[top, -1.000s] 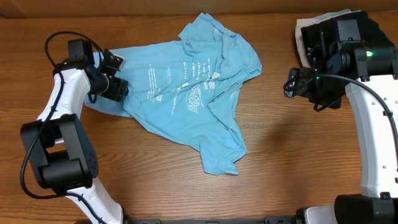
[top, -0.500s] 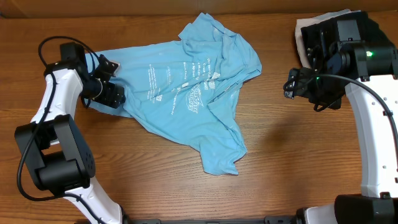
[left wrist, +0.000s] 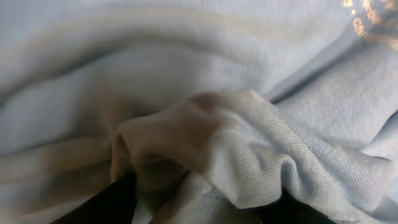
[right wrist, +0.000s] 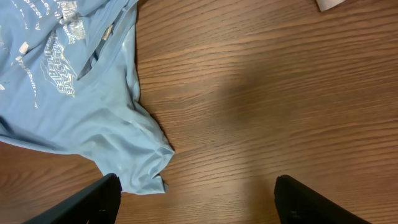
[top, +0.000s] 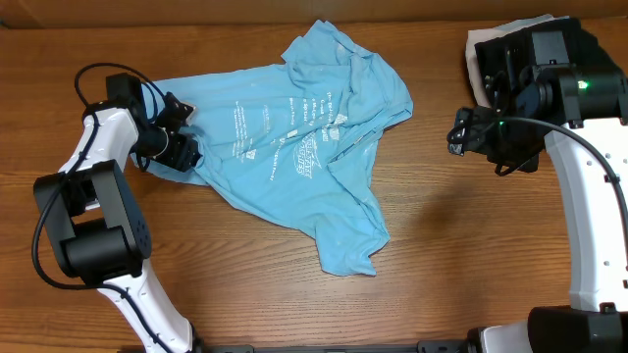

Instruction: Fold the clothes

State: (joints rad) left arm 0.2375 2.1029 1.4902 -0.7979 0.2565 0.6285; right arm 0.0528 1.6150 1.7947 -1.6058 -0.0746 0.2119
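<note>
The light sky-blue T-shirt (top: 304,147) lies crumpled on the table's middle, white print facing up. My left gripper (top: 182,149) is at the shirt's left edge; in the left wrist view, bunched shirt cloth (left wrist: 236,149) fills the frame and sits between the dark fingers, and it is closing on the shirt but not yet shut. My right gripper (top: 457,132) hovers to the right of the shirt, open and empty. In the right wrist view its two fingers (right wrist: 196,199) stand wide apart above bare wood, with the shirt's hem (right wrist: 93,118) at the left.
Folded white and black garments (top: 491,49) lie at the back right behind the right arm. The wooden table (top: 461,255) shows bare to the right of and in front of the shirt.
The left gripper lowered onto the shirt's left edge and is closing on the cloth there. The right arm has not moved.
</note>
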